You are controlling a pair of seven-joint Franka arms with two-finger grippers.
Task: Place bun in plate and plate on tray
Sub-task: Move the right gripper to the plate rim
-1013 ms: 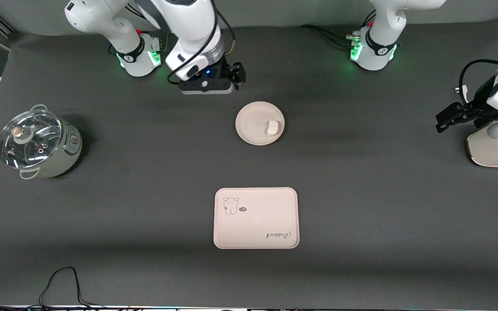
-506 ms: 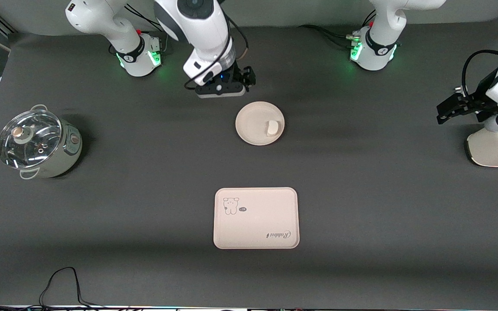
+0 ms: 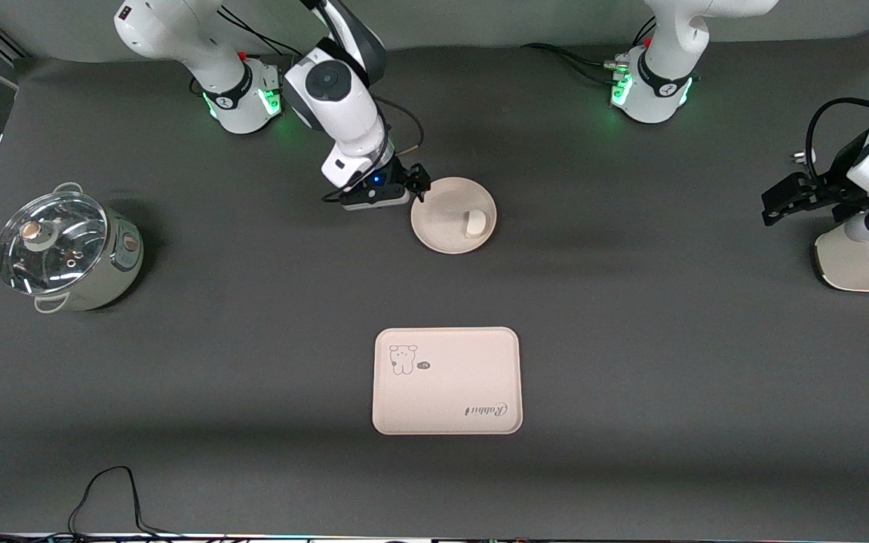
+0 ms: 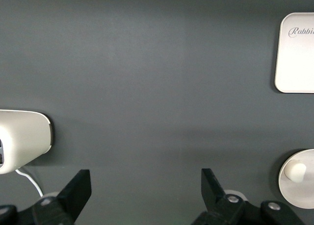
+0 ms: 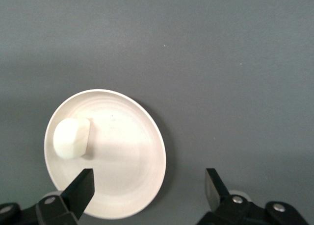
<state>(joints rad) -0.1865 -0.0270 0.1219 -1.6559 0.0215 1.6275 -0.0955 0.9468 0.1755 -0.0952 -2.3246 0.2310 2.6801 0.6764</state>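
The white bun lies in the round cream plate, toward the left arm's side of it. The bun and plate also show in the right wrist view. My right gripper is open and empty, well above the plate's rim on the right arm's side. The tray with the rabbit drawing lies nearer to the front camera than the plate. My left gripper is open and empty, waiting at the left arm's end of the table.
A pot with a glass lid stands at the right arm's end of the table. A white appliance sits under the left gripper. A cable lies near the front edge.
My right gripper has come almost straight down and is still well above the plate. The left gripper shifted slightly. Plate, bun and tray have not moved.
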